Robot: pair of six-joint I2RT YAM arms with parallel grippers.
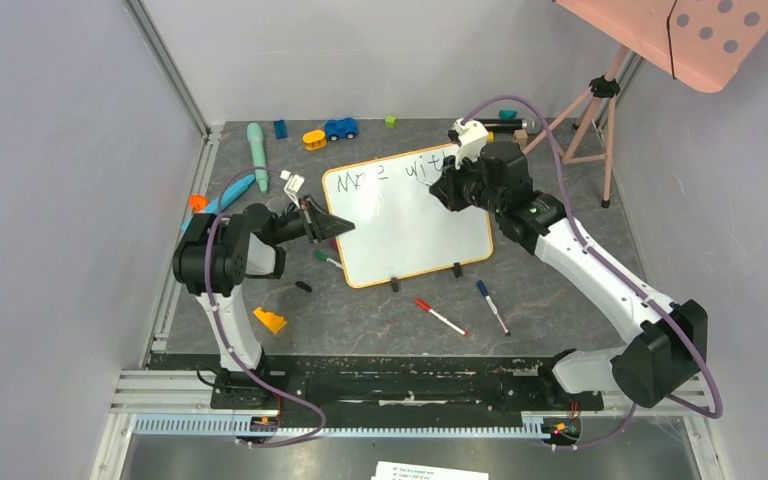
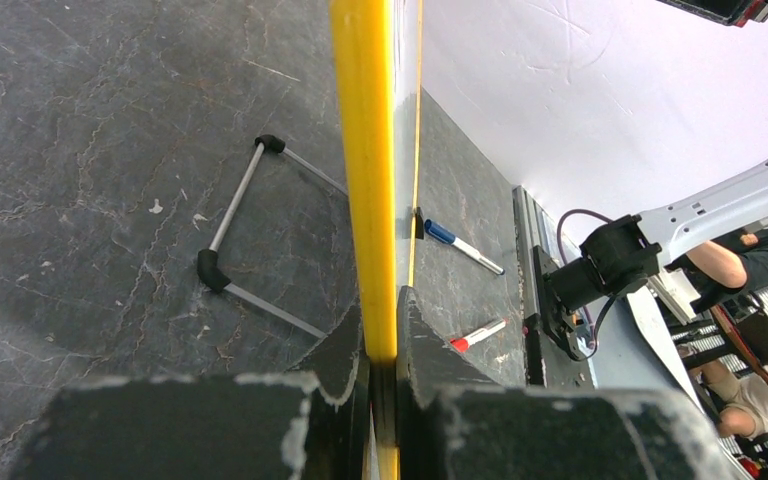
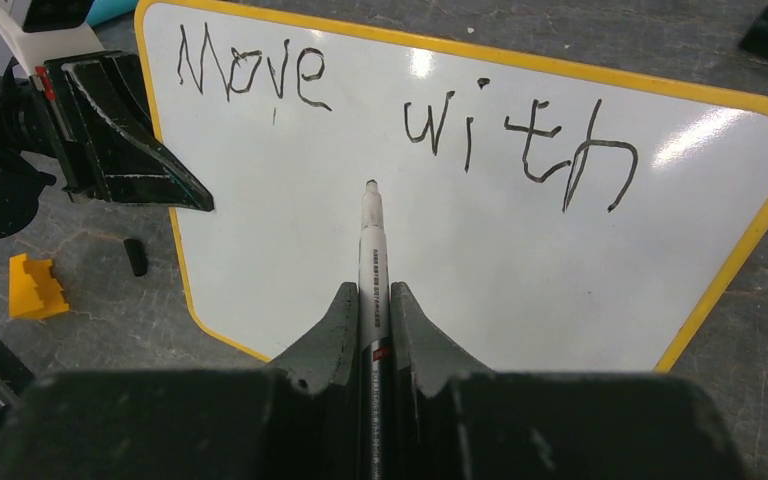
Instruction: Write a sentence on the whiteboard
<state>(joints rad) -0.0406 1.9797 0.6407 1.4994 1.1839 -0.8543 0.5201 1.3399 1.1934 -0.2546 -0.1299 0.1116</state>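
The whiteboard point(image 1: 410, 235), white with an orange frame, stands tilted on two black feet mid-table. My left gripper point(image 1: 343, 226) is shut on its left frame edge point(image 2: 365, 150), one finger on each face of the board point(image 2: 381, 320). The sentence point(image 3: 400, 110) reads "Move with" in one dark row along the top. My right gripper point(image 3: 371, 300), over the board's top right part point(image 1: 448, 188), is shut on a white marker point(image 3: 371, 240). The marker's dark tip points at bare board just below the row, between the two words; whether it touches I cannot tell.
A red-capped marker point(image 1: 440, 317) and a blue-capped marker point(image 1: 492, 306) lie in front of the board. A yellow block point(image 1: 270, 320), a black cap point(image 1: 303, 286) and a green-capped marker point(image 1: 327, 258) lie left. Toys point(image 1: 340, 128) line the back; a pink tripod point(image 1: 600, 110) stands right.
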